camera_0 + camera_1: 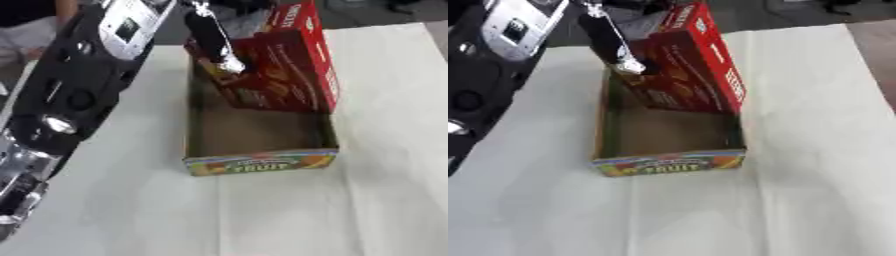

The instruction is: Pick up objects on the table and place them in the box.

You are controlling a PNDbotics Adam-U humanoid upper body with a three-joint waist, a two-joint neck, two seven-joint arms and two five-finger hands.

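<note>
Placement step judged nearly done. Red carton (293, 65) is held tilted over far end of fruit box (259, 162), lower edge seemingly inside; contact w/ box floor can't be told. Left hand (214, 37): fingers curled round carton's left edge. Right hand not seen. Remaining: lowering, release. No other loose items seen on white tablecloth (385, 190).
</note>
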